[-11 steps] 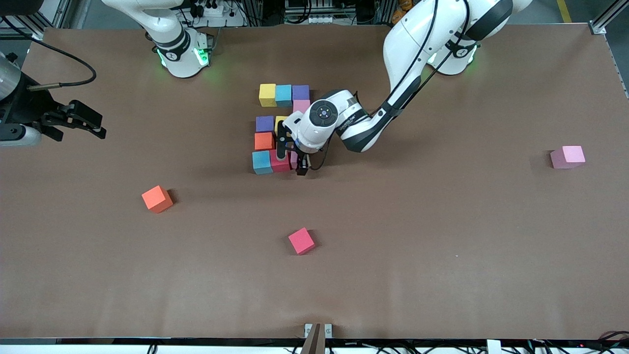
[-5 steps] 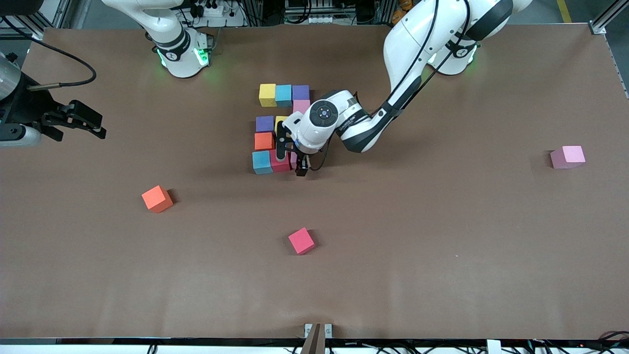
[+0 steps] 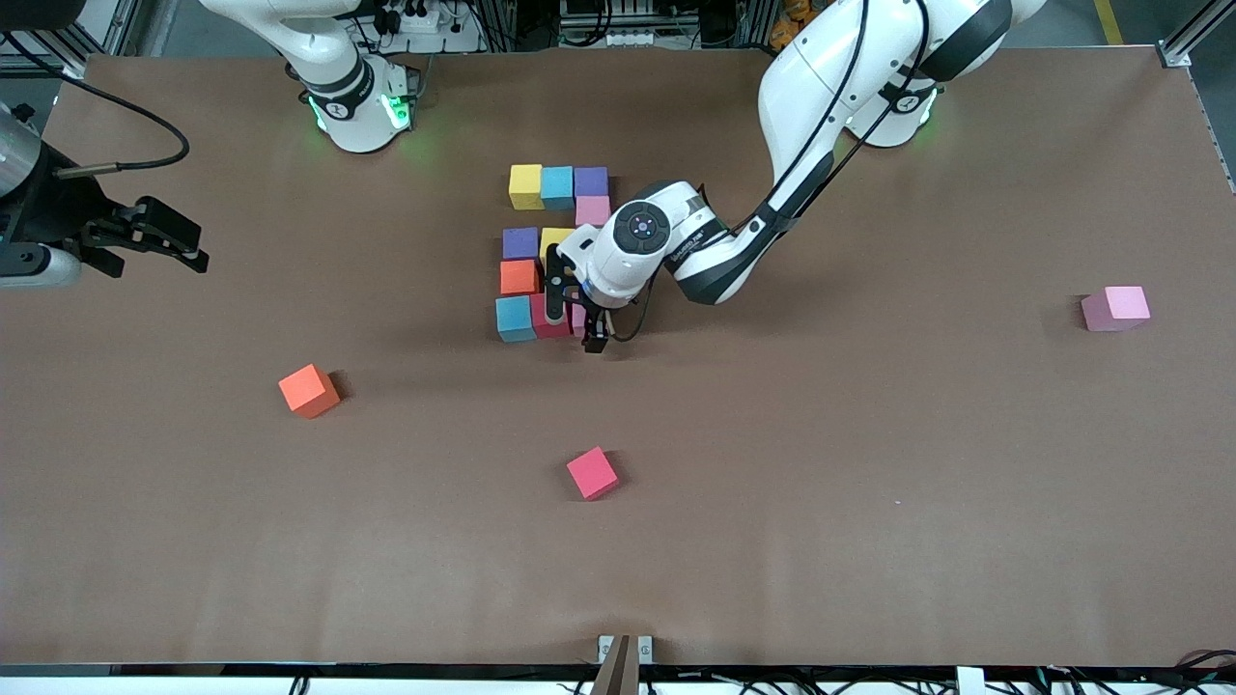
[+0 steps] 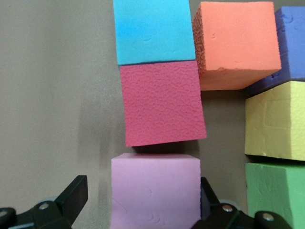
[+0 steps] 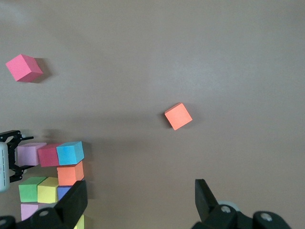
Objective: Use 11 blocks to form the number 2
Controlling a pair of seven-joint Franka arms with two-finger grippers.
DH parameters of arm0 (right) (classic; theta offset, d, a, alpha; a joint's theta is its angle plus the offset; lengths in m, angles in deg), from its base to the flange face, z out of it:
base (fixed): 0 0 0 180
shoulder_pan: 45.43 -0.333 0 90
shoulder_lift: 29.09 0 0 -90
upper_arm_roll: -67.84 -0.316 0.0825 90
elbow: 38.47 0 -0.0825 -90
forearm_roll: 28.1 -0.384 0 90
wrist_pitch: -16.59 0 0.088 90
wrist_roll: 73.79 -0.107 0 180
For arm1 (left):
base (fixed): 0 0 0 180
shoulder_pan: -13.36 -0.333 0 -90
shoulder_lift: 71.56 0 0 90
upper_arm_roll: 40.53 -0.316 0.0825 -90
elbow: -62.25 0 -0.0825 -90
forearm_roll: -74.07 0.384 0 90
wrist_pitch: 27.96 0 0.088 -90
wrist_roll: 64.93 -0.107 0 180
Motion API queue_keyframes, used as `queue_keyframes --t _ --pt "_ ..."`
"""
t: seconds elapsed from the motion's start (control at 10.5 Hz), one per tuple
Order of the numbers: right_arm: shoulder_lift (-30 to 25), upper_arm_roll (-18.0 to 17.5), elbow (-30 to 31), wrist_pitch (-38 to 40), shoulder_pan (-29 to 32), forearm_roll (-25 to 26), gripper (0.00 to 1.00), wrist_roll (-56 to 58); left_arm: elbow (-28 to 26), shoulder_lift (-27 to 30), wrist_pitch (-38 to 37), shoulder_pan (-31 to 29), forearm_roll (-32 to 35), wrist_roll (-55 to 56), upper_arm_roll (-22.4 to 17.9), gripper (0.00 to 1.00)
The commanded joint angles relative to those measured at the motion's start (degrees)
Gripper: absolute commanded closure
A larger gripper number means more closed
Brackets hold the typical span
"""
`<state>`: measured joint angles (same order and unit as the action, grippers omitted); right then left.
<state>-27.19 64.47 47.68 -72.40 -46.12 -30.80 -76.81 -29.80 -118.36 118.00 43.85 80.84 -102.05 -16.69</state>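
Blocks (image 3: 555, 253) sit packed together just above the middle of the front frame, a many-coloured number 2 (image 3: 541, 280) on the brown table (image 3: 869, 483). My left gripper (image 3: 589, 323) is down at the lower edge of that cluster, fingers spread wide, with a pale pink block (image 4: 155, 191) between them; in my left wrist view one finger (image 4: 71, 200) stands clear of it while the second finger lies close by it (touching or not, I cannot tell). That pink block sits just beside a dark red block (image 4: 162, 102), then a light blue block (image 4: 152, 31); an orange block (image 4: 236, 43), a yellow block (image 4: 276, 119) and a green block (image 4: 276, 195) fill the neighbouring rows.

My right gripper (image 3: 154, 235) waits at the left edge of the front frame, fingers apart, holding nothing. Loose pieces: a loose orange block (image 3: 309, 390) lower left, a loose red-pink block (image 3: 592, 472) below centre, a loose pink block (image 3: 1115, 308) at the right. The tabletop is matte and plain; metal framing and cables (image 3: 435, 19) line the top edge.
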Motion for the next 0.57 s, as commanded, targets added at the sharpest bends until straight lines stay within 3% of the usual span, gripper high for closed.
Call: queue_keyframes --t 0.0,0.48 --pt "-0.1 0.1 0.1 -0.1 -0.2 -0.2 0.00 -0.3 0.0 0.3 -0.1 -0.7 1.1 1.0 1.6 0.00" --pt "-0.1 0.1 0.1 -0.1 -0.2 -0.2 0.00 -0.3 -0.7 2.1 -1.8 -3.2 1.2 0.9 5.9 0.00"
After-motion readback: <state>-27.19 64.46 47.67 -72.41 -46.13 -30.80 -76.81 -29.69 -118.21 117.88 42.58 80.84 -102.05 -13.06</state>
